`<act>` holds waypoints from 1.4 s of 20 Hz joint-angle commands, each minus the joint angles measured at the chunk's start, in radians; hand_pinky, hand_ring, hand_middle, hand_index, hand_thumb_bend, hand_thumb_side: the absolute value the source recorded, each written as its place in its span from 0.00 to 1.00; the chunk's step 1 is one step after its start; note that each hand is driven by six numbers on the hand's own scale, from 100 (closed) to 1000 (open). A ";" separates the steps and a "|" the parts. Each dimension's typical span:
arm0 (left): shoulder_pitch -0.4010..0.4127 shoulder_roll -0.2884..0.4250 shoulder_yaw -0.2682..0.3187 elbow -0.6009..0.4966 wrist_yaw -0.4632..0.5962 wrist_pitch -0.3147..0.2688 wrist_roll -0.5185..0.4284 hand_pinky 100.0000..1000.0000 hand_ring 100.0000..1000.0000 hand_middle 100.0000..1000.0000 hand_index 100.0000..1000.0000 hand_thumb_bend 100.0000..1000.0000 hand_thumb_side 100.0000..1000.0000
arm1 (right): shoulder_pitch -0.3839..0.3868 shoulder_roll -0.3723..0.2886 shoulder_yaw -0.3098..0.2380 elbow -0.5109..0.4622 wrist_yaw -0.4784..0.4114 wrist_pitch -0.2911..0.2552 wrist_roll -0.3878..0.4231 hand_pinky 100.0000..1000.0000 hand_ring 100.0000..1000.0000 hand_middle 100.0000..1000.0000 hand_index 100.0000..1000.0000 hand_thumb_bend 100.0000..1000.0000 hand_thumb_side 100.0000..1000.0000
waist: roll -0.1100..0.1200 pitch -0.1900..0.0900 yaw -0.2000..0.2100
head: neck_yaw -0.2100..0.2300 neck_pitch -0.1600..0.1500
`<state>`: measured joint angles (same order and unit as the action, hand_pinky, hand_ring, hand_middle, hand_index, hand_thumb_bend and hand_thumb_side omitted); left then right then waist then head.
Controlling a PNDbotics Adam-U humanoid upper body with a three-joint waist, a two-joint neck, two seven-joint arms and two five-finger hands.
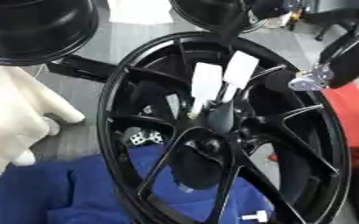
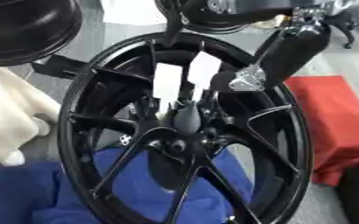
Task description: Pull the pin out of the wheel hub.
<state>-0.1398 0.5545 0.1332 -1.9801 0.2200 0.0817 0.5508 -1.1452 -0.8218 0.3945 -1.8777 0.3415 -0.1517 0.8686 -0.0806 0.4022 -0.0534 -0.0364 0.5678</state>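
A large black spoked wheel (image 1: 136, 83) stands tilted on a blue cloth (image 1: 60, 192). Its hub (image 1: 207, 144) sits at the middle where the spokes meet. My right hand (image 1: 205, 85) reaches in from the upper right over the rim's edge. Two white-handled pieces stand in the wheel near the hub. A small pale piece, the pin (image 1: 191, 113), lies on the blue cloth. A black finger of my right hand with its silver joint (image 1: 309, 81) crosses the rim's right side. My left hand shows in neither view.
A second black rim (image 1: 29, 30) lies at the upper left and another (image 1: 209, 13) at the top. Cream-coloured padding (image 1: 14, 118) lies left of the wheel, and a red box (image 2: 328, 118) stands to its right. A small white T-shaped piece (image 1: 255, 215) rests on the cloth.
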 commanded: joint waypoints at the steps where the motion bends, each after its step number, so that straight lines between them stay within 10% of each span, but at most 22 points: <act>1: -0.007 0.011 0.005 -0.020 -0.001 -0.001 -0.001 0.81 0.78 0.77 0.84 0.54 0.57 | -0.020 -0.013 0.000 0.019 0.025 -0.017 -0.003 0.90 0.88 0.80 0.84 0.25 0.00 | 0.003 -0.012 0.003 | -0.007 -0.010; 28: -0.006 -0.002 0.004 -0.020 -0.019 -0.001 0.012 0.81 0.78 0.77 0.83 0.52 0.57 | 0.001 -0.023 -0.013 0.181 0.174 -0.090 -0.057 0.90 0.88 0.80 0.81 0.23 0.00 | -0.010 0.050 0.021 | -0.026 -0.004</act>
<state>-0.1421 0.5410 0.1331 -1.9801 0.2025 0.0814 0.5591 -1.1336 -0.8146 0.4002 -1.7022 0.5032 -0.2390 0.8137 -0.0947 0.4703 -0.0340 -0.0569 0.5693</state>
